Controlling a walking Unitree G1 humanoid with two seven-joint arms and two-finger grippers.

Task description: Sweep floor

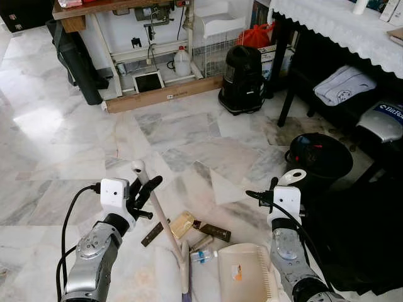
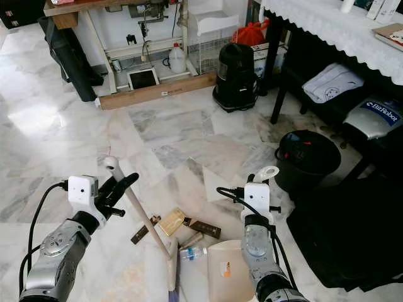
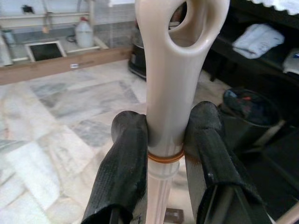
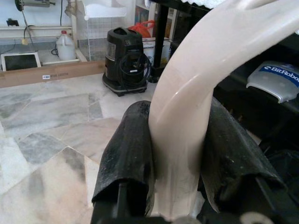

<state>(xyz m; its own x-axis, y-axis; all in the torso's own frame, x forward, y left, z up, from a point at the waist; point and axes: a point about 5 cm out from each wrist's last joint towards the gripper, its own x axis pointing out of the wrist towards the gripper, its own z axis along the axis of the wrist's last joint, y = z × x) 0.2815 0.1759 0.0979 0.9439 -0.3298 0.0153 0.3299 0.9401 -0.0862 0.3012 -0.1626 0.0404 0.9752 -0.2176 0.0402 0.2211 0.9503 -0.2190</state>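
Nearby, the left claw (image 3: 163,154) grips the broom handle (image 1: 154,204), and the right claw (image 4: 180,154) grips the dustpan (image 1: 242,272) handle. Litter (image 1: 189,228) lies between them; open marble floor (image 1: 170,129) stretches ahead.

My broom (image 1: 160,217) head runs off the near edge, as does my dustpan (image 1: 242,274). The small pieces of litter on the floor are flat packets and a plastic bottle.
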